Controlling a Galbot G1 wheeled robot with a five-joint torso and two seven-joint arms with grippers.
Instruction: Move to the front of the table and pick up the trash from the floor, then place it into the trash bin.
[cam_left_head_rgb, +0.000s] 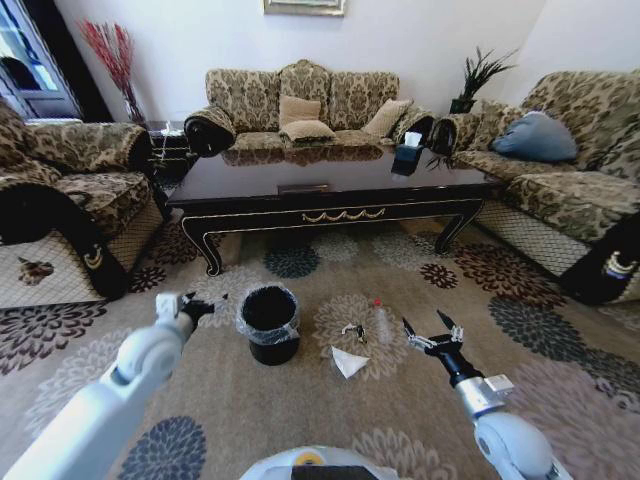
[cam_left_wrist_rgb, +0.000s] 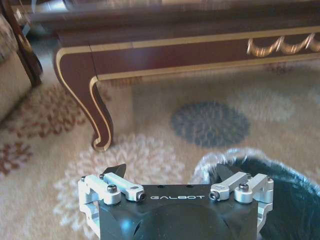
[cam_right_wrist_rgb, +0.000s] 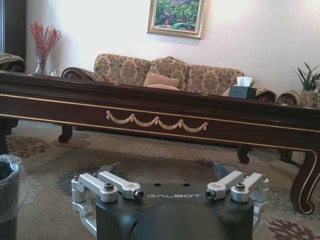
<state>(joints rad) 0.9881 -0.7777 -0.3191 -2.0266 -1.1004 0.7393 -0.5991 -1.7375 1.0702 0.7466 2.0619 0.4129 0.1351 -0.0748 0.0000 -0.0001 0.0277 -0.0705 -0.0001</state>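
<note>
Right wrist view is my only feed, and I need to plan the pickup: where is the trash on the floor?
Observer: The head view shows a white crumpled paper on the carpet, between the trash bin and the right gripper.
Operator: Anything else down there?
Observer: A small clear plastic bottle lies just beyond the paper, toward the table, with a tiny dark scrap beside it.
Operator: And the left gripper?
Observer: The left gripper hovers open on the bin's left side, holding nothing.
</note>
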